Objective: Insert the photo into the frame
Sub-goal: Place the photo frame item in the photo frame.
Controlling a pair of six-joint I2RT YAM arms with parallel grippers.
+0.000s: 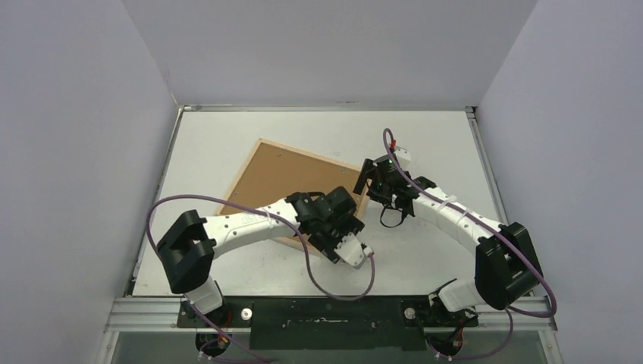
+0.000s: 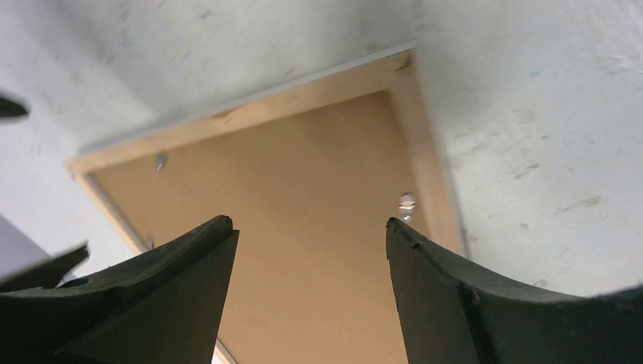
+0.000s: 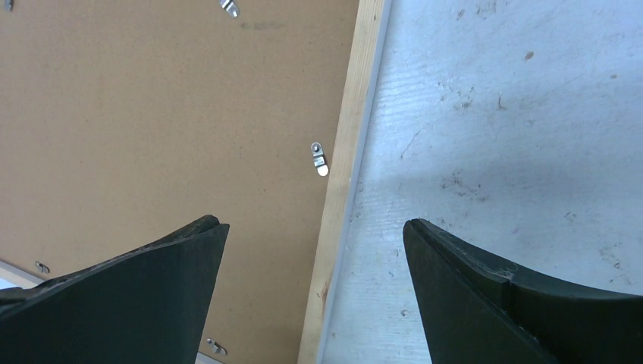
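The frame (image 3: 345, 197) lies askew on the surface (image 1: 227, 136), left of centre, backing panel (image 1: 284, 178) set inside it; left claw (image 2: 308, 224) above its near part, right claw (image 3: 315, 224) over its right bar

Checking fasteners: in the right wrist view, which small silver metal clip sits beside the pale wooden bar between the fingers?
The mid-picture clip, hugging the frame bar; the others lie along the top edge and lower left.

A brown fibreboard backing panel (image 1: 282, 179) is lying flat on the white table (image 1: 227, 136), sitting askew to the table's edges. Small silver metal clips (image 3: 319, 158) are lying along the panel's border, some pointing inward. The tabletop is showing scuffs and dark specks, and pale grey walls (image 1: 326, 45) are enclosing it on three sides.
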